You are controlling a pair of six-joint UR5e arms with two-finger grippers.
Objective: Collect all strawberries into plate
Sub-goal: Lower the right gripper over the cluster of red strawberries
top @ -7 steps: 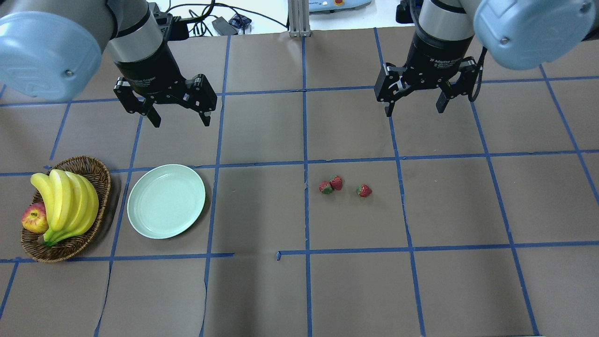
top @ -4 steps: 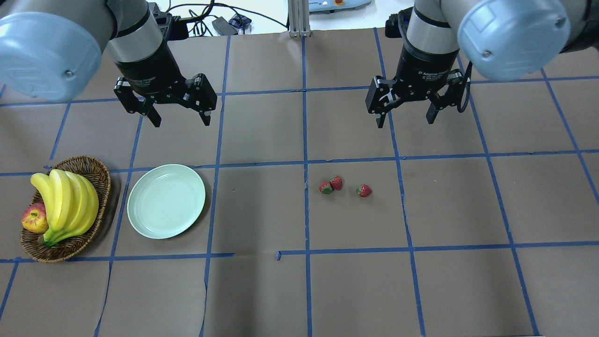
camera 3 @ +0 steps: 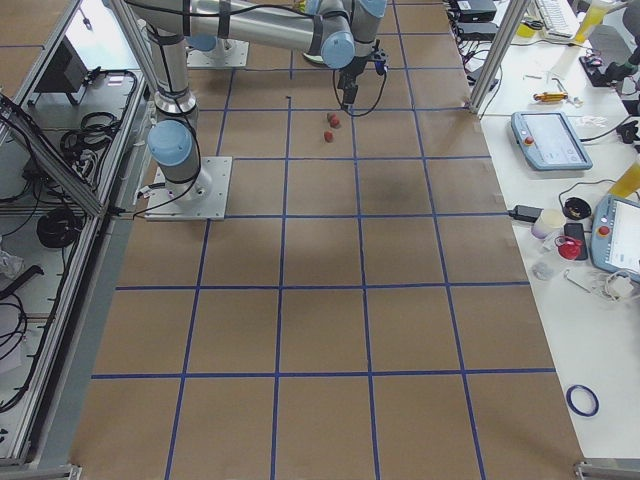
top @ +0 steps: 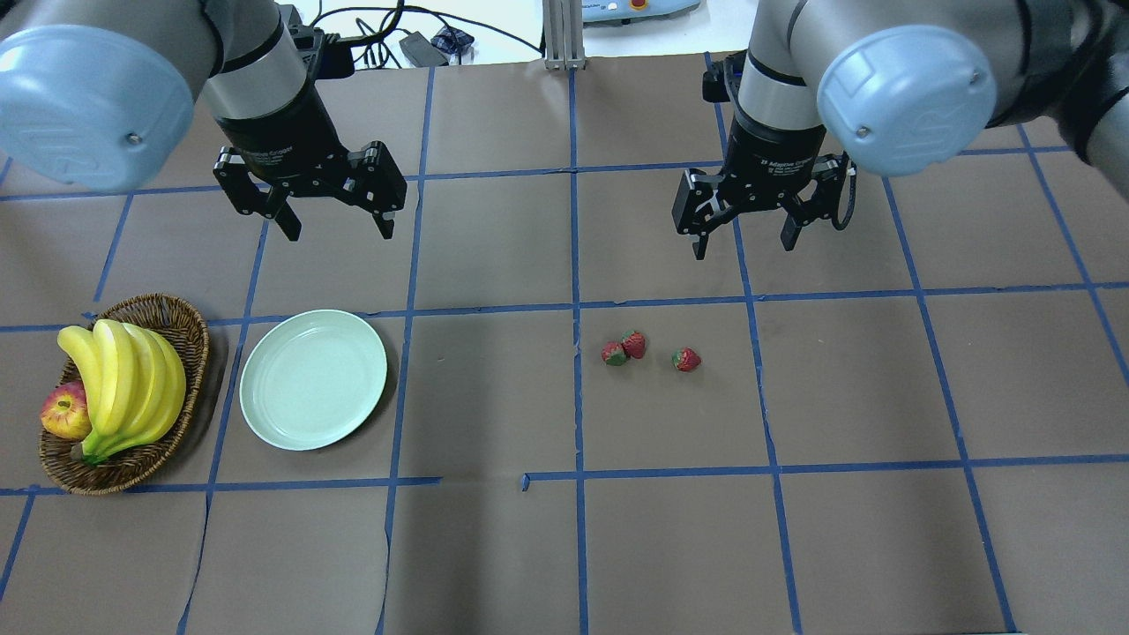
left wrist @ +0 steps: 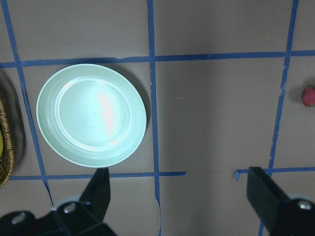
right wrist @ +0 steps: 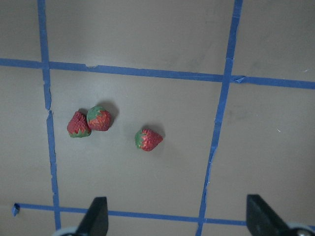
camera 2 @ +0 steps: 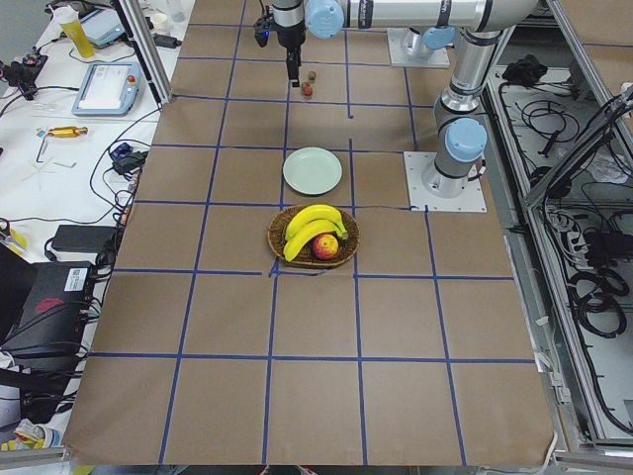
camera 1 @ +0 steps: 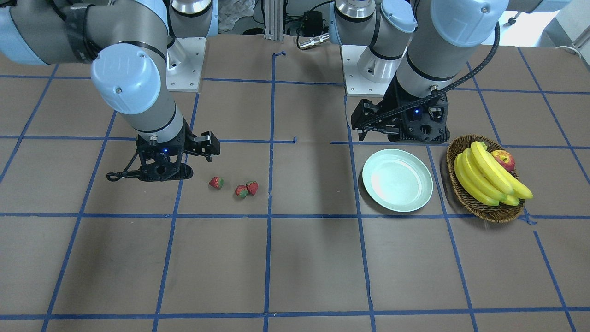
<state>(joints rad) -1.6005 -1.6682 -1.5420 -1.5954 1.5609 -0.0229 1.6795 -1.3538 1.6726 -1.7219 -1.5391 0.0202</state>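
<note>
Three small red strawberries lie on the brown table right of centre: two touching [top: 614, 354] [top: 634, 343] and one apart [top: 686, 359]. They also show in the right wrist view [right wrist: 78, 125] [right wrist: 99, 118] [right wrist: 147, 139]. The pale mint plate [top: 313, 379] sits empty at the left, also in the left wrist view [left wrist: 91, 114]. My right gripper [top: 743, 243] hangs open above the table, behind the strawberries. My left gripper [top: 338, 229] hangs open behind the plate.
A brown wicker basket [top: 181, 324] with bananas [top: 128, 384] and an apple [top: 63, 414] stands left of the plate. Blue tape lines grid the table. Cables and gear lie beyond the far edge.
My right gripper has moved down, nearer to the strawberries. The left gripper, the plate and the strawberries have not moved.
</note>
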